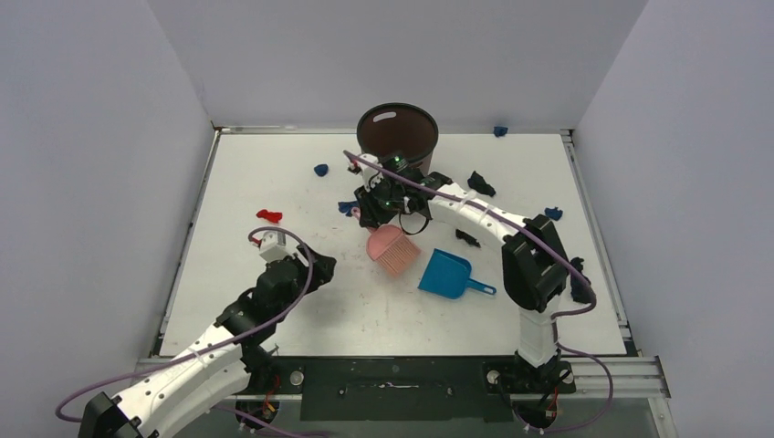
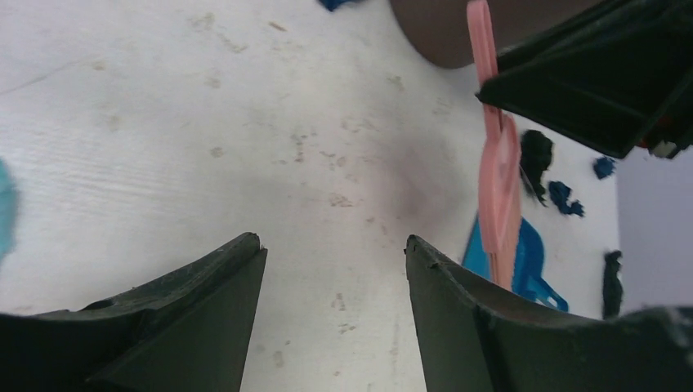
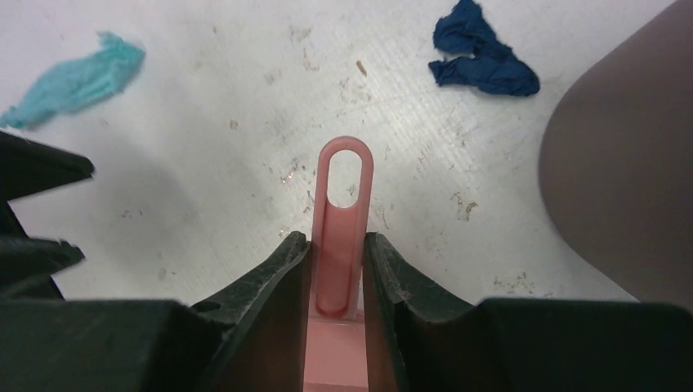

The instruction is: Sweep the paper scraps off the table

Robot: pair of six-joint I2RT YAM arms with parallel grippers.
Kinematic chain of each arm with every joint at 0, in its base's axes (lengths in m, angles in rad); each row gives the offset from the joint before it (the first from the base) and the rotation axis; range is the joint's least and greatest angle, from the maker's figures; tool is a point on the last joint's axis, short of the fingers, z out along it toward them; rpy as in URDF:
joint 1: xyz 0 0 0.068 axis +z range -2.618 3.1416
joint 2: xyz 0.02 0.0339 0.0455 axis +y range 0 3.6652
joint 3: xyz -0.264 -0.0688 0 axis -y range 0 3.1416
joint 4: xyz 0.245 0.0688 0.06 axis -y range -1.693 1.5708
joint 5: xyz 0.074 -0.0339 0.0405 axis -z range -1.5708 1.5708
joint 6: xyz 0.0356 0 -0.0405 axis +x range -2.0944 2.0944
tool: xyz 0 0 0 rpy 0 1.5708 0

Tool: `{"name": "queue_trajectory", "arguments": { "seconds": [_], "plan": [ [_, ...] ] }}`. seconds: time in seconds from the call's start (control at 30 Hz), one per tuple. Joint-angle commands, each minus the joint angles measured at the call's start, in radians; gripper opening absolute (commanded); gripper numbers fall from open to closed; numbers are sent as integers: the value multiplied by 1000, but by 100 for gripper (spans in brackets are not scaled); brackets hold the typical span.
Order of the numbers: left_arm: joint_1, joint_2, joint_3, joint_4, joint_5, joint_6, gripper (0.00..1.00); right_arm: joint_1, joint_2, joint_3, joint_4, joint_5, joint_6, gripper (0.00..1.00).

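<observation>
And the right gripper [image 3: 337, 240] clamps tight on the looped handle of the pink plastic hand brush [image 3: 338, 273] beside the round brown bin [image 1: 397, 130], the left gripper [image 2: 333, 243] hangs wide apart and empty, and small crumpled dark, blue and red paper scraps [image 1: 480, 183] lie scattered across the flat white counter [image 1: 274, 173].

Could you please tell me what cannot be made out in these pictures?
1. Top view: the bin is too dark inside to show any contents.
2. Right wrist view: the pink brush has its head cut off below, behind the right gripper.
3. Left wrist view: a light-blue scrap is blurred and cut by the left edge.
</observation>
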Motion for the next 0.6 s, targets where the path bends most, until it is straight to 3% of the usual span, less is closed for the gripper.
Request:
{"name": "queue_trajectory", "arguments": {
  "seconds": [0.0,0.3,0.57],
  "plan": [
    [-38,54,-1,365,143,95,61,-8,-98,-51,126,-28,175,5],
    [-174,244,49,533,109,156,59,-12,-203,-197,295,-42,335,5],
    [-190,350,83,586,111,157,47,-14,-265,-261,334,-65,350,5]
  ]
}}
